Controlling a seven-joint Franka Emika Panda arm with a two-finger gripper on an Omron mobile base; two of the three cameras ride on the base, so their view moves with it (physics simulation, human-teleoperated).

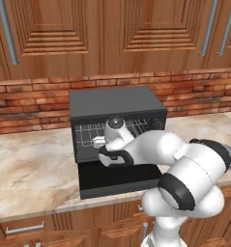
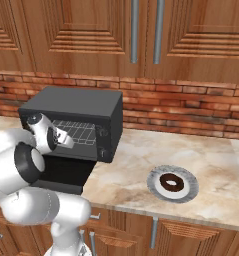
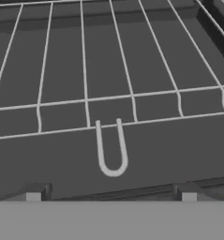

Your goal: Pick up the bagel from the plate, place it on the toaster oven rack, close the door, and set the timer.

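- Gripper (image 3: 111,196): fingers spread wide, empty, at the oven mouth facing the rack (image 3: 108,101) and its front loop.
- Door (image 1: 119,179): lay open, flat on the counter (image 2: 201,150).
- Bagel (image 2: 171,183): rested on the plate (image 2: 156,177), right of the oven (image 2: 76,107), well apart from the gripper.

Marble counter (image 2: 141,165): oven (image 2: 81,112), plate (image 2: 188,176).

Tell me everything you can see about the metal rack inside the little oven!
The rack is a thin silver wire grid, lying flat inside the black oven. Long wires run front to back, crossed by two side-to-side wires near the front. A small U-shaped loop sticks out from its front edge. Nothing lies on it. The open claw hovers just before the loop, not touching it.
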